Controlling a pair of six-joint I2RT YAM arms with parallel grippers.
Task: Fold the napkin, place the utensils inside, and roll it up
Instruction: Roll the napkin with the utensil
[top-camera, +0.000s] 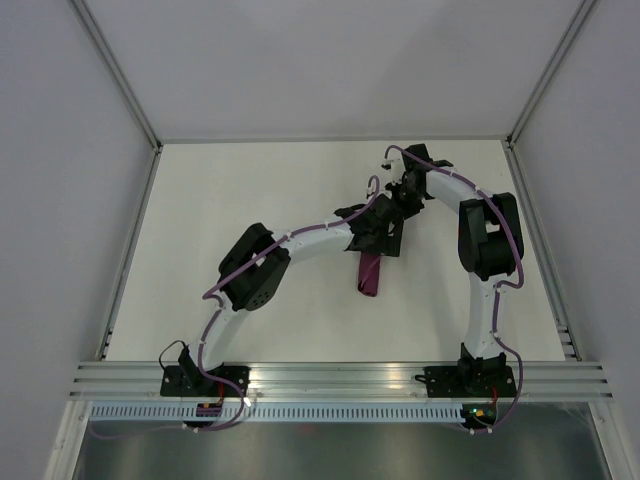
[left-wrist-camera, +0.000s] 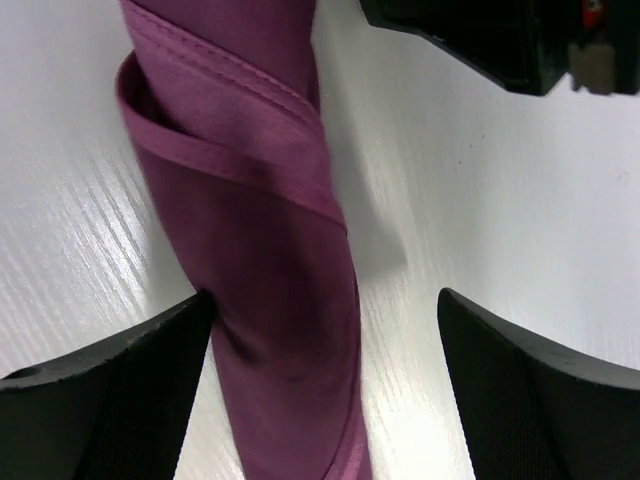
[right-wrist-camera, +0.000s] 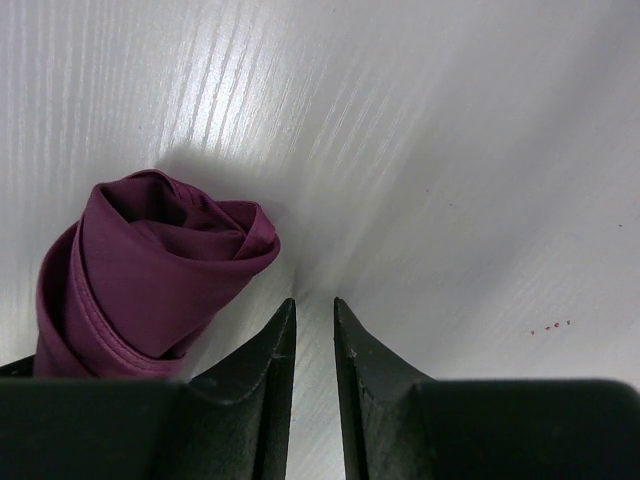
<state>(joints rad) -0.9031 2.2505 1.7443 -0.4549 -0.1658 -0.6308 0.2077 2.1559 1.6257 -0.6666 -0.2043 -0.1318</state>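
Observation:
The magenta-purple napkin (top-camera: 369, 276) lies rolled into a tight tube on the white table. In the left wrist view the roll (left-wrist-camera: 260, 250) runs between the wide-open fingers of my left gripper (left-wrist-camera: 325, 294); the left finger (left-wrist-camera: 120, 390) touches its side and the right finger stands apart. My left gripper (top-camera: 378, 238) sits over the roll's far end. My right gripper (right-wrist-camera: 314, 302) is nearly shut with nothing between its tips, just right of the roll's spiral end (right-wrist-camera: 150, 270). In the top view it (top-camera: 398, 200) is right behind the left one. The knife is hidden.
The table (top-camera: 250, 200) is white, with metal frame rails along its left and right sides and a slotted aluminium rail (top-camera: 340, 380) at the near edge. Part of the right arm's black gripper body (left-wrist-camera: 500, 40) shows in the left wrist view.

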